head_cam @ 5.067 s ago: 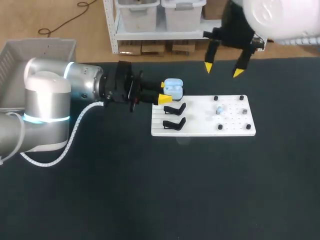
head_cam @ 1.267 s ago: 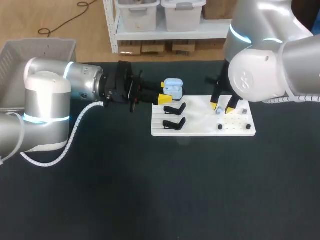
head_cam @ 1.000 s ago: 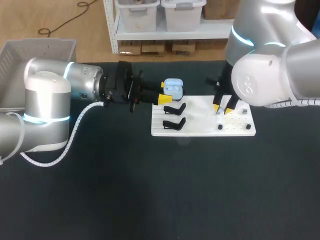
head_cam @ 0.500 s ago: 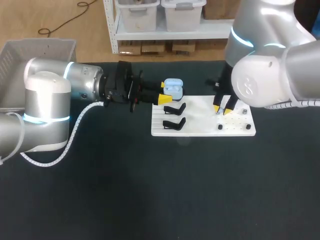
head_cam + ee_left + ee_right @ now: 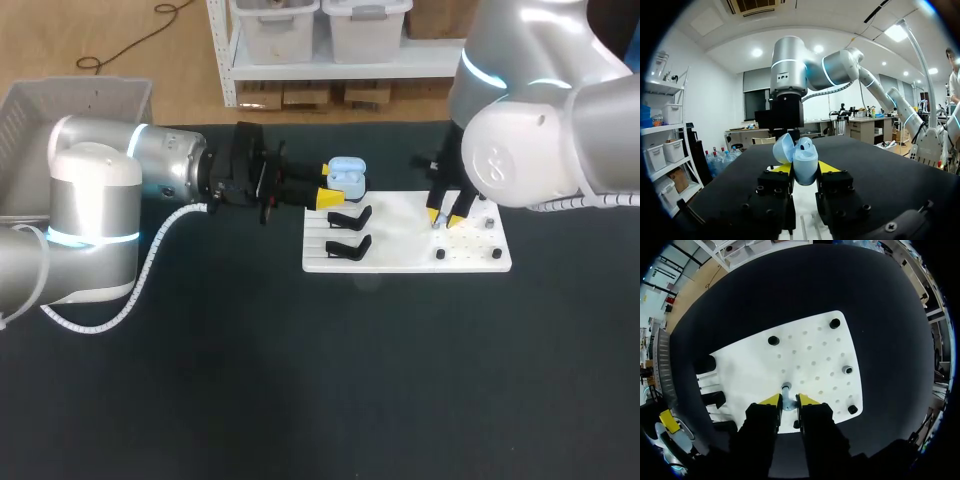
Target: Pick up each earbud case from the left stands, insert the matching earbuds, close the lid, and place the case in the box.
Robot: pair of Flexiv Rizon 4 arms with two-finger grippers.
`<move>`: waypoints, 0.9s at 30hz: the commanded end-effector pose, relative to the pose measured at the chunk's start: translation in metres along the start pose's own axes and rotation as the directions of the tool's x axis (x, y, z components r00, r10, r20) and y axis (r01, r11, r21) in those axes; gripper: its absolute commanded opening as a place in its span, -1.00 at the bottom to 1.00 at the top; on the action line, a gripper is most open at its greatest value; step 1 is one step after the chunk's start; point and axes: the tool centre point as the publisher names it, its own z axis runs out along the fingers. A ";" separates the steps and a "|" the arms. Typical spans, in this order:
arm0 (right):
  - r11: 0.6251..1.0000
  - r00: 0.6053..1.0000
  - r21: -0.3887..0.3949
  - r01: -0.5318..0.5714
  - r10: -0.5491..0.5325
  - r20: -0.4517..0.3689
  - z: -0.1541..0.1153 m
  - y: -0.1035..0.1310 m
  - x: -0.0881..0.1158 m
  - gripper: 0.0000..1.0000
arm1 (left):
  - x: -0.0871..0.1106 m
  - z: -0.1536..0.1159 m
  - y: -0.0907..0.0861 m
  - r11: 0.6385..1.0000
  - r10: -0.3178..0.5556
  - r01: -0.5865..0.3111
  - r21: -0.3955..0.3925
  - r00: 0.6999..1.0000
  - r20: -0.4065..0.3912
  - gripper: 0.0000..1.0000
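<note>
Two grips now: right fingers (image 5: 434, 214), middle right of the frame, just pinched an earbud (image 5: 786, 389); left fingers (image 5: 781, 168) clamp the open case (image 5: 803, 156), ready for it.

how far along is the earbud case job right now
Done: the blue case is gripped by the left pincer, lid open. In hand: the right pincer is shut on an earbud at the white board. Left: inserting earbuds, closing the lid, placing the case in the grey box.
</note>
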 end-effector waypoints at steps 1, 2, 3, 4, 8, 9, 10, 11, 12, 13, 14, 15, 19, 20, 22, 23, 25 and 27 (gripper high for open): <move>1.000 1.000 -0.002 -0.003 0.003 -0.004 -0.014 -0.003 0.004 -1.00 | 0.000 0.000 -0.002 1.000 0.003 -0.003 -0.006 1.000 0.000 -1.00; 1.000 1.000 -0.003 -0.004 0.004 -0.004 -0.017 -0.004 0.005 -1.00 | 0.000 0.000 -0.002 1.000 0.003 -0.003 -0.006 1.000 0.000 -1.00; 1.000 1.000 -0.004 -0.004 0.004 -0.004 -0.020 -0.004 0.006 -1.00 | 0.000 0.000 -0.002 1.000 0.003 -0.003 -0.006 1.000 0.000 -1.00; 1.000 1.000 -0.006 -0.003 0.003 -0.004 -0.023 -0.005 0.007 -1.00 | 0.000 0.000 -0.002 1.000 0.003 -0.003 -0.006 1.000 0.000 -1.00; 1.000 1.000 -0.021 0.004 -0.005 -0.005 -0.040 -0.007 0.010 -1.00 | 0.000 0.000 -0.002 1.000 0.003 -0.003 -0.006 1.000 0.000 -1.00; 1.000 1.000 -0.022 0.005 -0.005 -0.004 -0.042 -0.007 0.010 -1.00 | 0.000 0.000 -0.002 1.000 0.003 -0.003 -0.006 1.000 0.000 -1.00; 0.999 1.000 -0.030 0.012 -0.012 -0.005 -0.051 -0.007 0.011 -1.00 | 0.000 0.000 -0.002 1.000 0.003 -0.003 -0.006 1.000 0.000 -1.00; 0.999 1.000 -0.035 0.017 -0.017 -0.009 -0.056 -0.007 0.012 -1.00 | 0.000 0.000 -0.002 1.000 0.003 -0.003 -0.006 1.000 0.000 -1.00; 0.999 1.000 -0.038 0.024 -0.024 -0.018 -0.062 -0.007 0.012 -1.00 | 0.000 0.000 -0.002 1.000 0.003 -0.003 -0.006 1.000 0.000 -1.00; 0.999 0.999 -0.030 0.035 -0.036 -0.032 -0.067 -0.006 0.013 -1.00 | 0.000 0.000 -0.002 1.000 0.003 -0.003 -0.006 1.000 0.000 -1.00; 0.998 0.997 -0.028 0.048 -0.049 -0.051 -0.072 -0.005 0.014 -1.00 | 0.000 0.000 -0.002 1.000 0.003 -0.003 -0.006 1.000 0.000 -1.00; 0.998 0.997 -0.036 0.055 -0.057 -0.061 -0.078 -0.004 0.015 -1.00 | 0.000 0.000 -0.002 1.000 0.003 -0.003 -0.006 1.000 0.000 -1.00; 0.994 0.991 -0.037 0.101 -0.103 -0.082 -0.101 0.000 0.020 -1.00 | 0.000 0.000 -0.002 1.000 0.003 -0.003 -0.006 1.000 0.000 -1.00; 0.993 0.989 -0.038 0.115 -0.118 -0.093 -0.107 0.002 0.022 -1.00 | 0.000 0.000 -0.002 1.000 0.003 -0.003 -0.006 1.000 0.000 -1.00; 0.988 0.984 -0.033 0.148 -0.150 -0.092 -0.117 0.005 0.026 -1.00 | 0.000 0.000 -0.002 1.000 0.003 -0.003 -0.006 1.000 0.000 -1.00; 0.986 0.981 -0.035 0.163 -0.166 -0.104 -0.122 0.008 0.028 -1.00 | 0.000 0.000 -0.002 1.000 0.003 -0.003 -0.006 1.000 0.000 -1.00; 0.981 0.975 -0.028 0.192 -0.194 -0.109 -0.131 0.013 0.033 -1.00 | 0.000 0.000 -0.002 1.000 0.003 -0.003 -0.006 1.000 0.000 -1.00; 0.975 0.966 -0.026 0.221 -0.222 -0.129 -0.138 0.019 0.037 -1.00 | 0.000 0.000 -0.002 1.000 0.003 -0.003 -0.006 1.000 0.000 -1.00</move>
